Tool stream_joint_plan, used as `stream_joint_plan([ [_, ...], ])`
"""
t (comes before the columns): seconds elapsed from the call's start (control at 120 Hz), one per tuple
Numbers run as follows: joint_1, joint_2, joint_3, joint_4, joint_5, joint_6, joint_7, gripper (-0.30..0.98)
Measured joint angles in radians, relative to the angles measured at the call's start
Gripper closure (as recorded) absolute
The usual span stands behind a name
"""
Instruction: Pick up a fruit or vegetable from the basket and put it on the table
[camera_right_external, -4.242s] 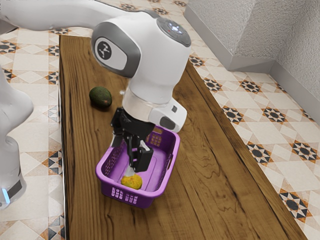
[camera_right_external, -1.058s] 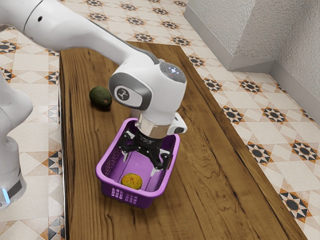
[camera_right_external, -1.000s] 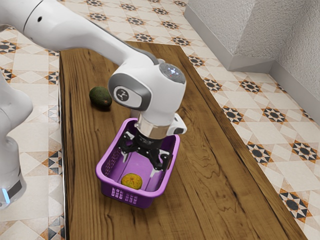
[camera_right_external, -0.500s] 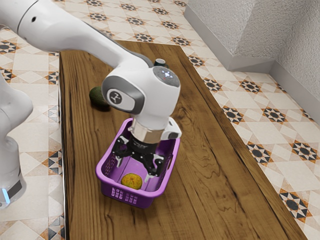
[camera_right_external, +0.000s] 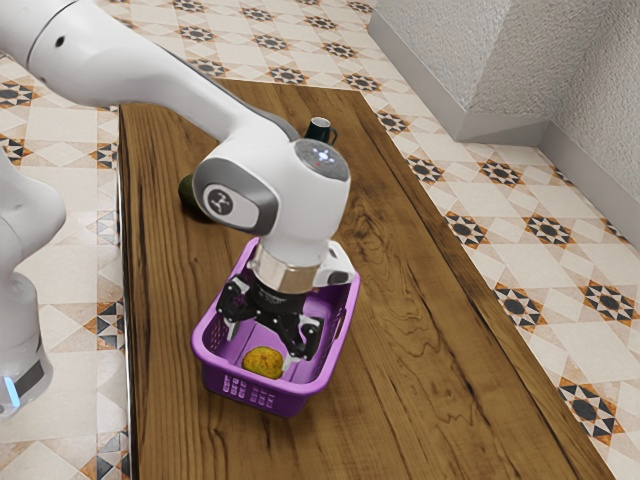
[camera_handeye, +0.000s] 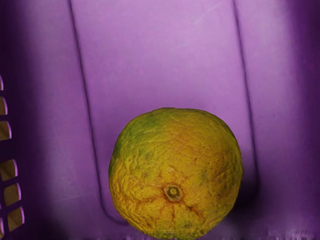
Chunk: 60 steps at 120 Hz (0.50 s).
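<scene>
Here | pincer (camera_right_external: 262, 348) wide open, empty | basket (camera_right_external: 290, 402) walls ring orange (camera_right_external: 262, 363) | avocado (camera_right_external: 188, 196), mug (camera_right_external: 318, 132) outside

The basket (camera_right_external: 206, 358) is purple; the fruit (camera_handeye: 175, 160) is mottled yellow-orange and green.

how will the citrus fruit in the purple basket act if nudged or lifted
The citrus fruit looks nearly round, so a nudge would probably roll it. Its pebbled rind should offer decent grip and likely isn't very slippery.
</scene>
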Motion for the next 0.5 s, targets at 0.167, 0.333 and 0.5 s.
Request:
stream_joint_plan([
  [0.167,0.002,0.0,-0.002,-0.002,0.01,0.004,0.0,0.0],
  [0.333,0.006,0.005,0.0,-0.007,0.017,0.005,0.001,0.0],
  [0.5,0.007,0.01,0.001,-0.019,0.018,0.013,0.001,0.0],
])
